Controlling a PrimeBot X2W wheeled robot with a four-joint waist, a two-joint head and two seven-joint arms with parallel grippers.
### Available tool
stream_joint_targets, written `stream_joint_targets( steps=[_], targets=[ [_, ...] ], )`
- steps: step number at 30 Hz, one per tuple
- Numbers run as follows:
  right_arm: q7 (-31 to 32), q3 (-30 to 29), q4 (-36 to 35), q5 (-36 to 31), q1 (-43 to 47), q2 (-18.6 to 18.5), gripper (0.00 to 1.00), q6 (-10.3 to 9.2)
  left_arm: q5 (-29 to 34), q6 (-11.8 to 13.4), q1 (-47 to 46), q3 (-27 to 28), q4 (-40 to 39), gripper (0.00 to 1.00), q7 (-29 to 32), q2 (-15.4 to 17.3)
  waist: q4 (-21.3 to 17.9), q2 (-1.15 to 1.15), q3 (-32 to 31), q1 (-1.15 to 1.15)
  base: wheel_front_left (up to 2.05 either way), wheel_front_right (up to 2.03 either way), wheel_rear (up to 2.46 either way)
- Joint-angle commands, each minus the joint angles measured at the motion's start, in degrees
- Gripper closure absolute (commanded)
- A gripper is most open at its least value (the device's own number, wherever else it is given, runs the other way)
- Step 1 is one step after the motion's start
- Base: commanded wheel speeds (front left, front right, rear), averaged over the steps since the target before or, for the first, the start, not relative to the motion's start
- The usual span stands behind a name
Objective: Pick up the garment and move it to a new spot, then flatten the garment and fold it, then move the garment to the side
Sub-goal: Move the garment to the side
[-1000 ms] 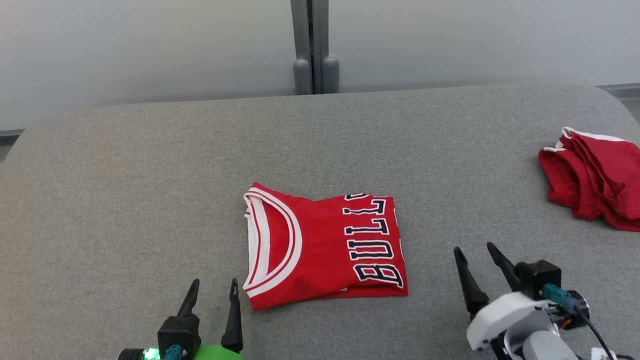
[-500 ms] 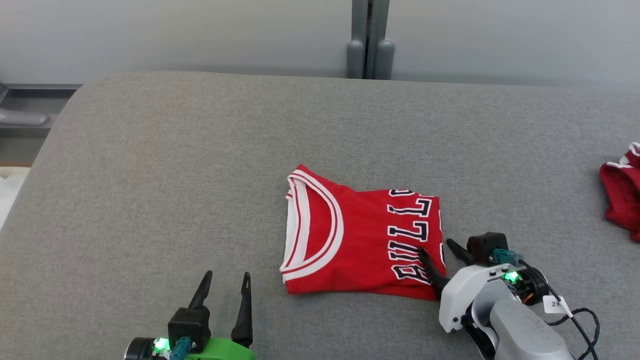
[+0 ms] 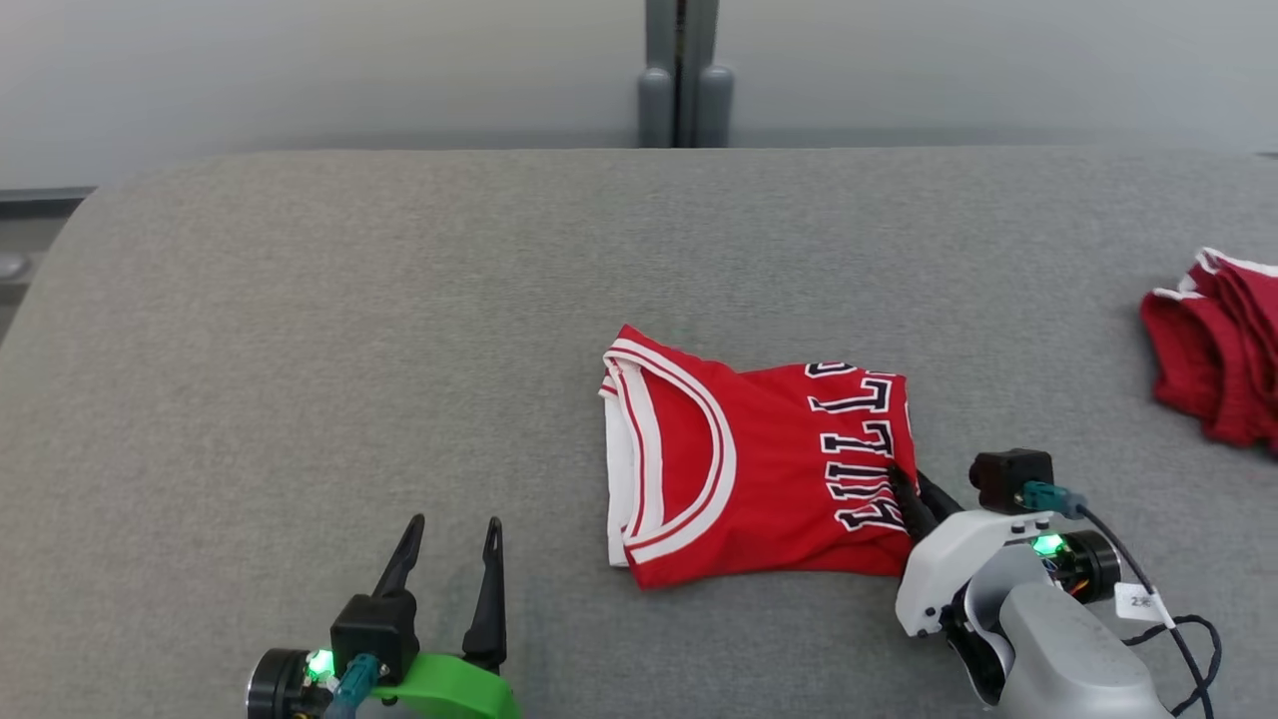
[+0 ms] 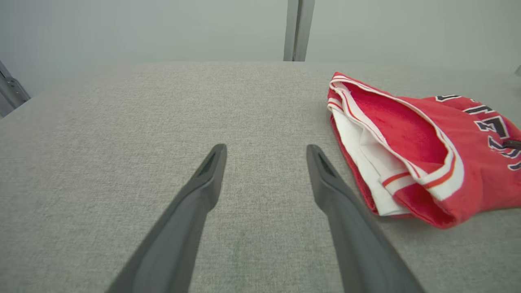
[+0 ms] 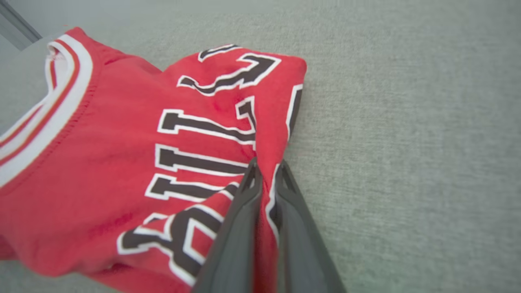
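Note:
A folded red jersey (image 3: pixel 759 469) with black-and-white lettering lies in the middle of the grey table. My right gripper (image 3: pixel 907 481) is shut on its right edge, and the wrist view shows a fold of the jersey (image 5: pixel 122 162) pinched between the fingers of the right gripper (image 5: pixel 266 171). The garment (image 3: pixel 1213 364), a crumpled red heap with a white band, sits at the table's far right, apart from both grippers. My left gripper (image 3: pixel 454 529) is open and holds nothing at the lower left. In its wrist view the left gripper (image 4: pixel 264 152) stands left of the jersey (image 4: pixel 427 162), which shows its white-trimmed collar.
The grey padded table (image 3: pixel 300 350) has rounded far corners and ends at a pale wall with a grey post (image 3: pixel 684 90). Bare cloth stretches left of the jersey and between the jersey and the garment. A black cable (image 3: pixel 1168 639) hangs from my right wrist.
My right gripper has come in from the right to the jersey's right edge and shut on it, bunching the cloth. The head camera has shifted. The left gripper stays open.

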Motion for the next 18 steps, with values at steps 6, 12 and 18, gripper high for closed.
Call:
stream_joint_targets(
  steps=[6, 12, 18],
  targets=[
    [0.05, -3.21, -3.37, -2.56, 3.57, -0.49, 1.00, -0.19, -0.89, -0.39, -2.69, -1.50, -0.53, 0.00, 0.03, 0.21, -15.73, 0.00, 0.36, 0.00, 0.00, 0.00, 0.00],
    [0.04, -3.44, -5.74, -2.37, 4.86, -0.44, 1.00, -0.19, -0.77, -0.86, -3.88, -2.79, -0.27, 0.00, 0.03, 0.21, -24.32, 0.00, 1.08, 0.00, 0.00, 0.00, 0.00],
    [0.03, -3.31, -7.11, -1.90, 5.64, -0.43, 1.00, -0.19, -0.40, -1.39, -4.68, -3.74, -0.39, 0.00, 0.03, 0.24, -29.95, 0.00, 1.95, 0.00, 0.00, 0.00, 0.00]
  ],
)
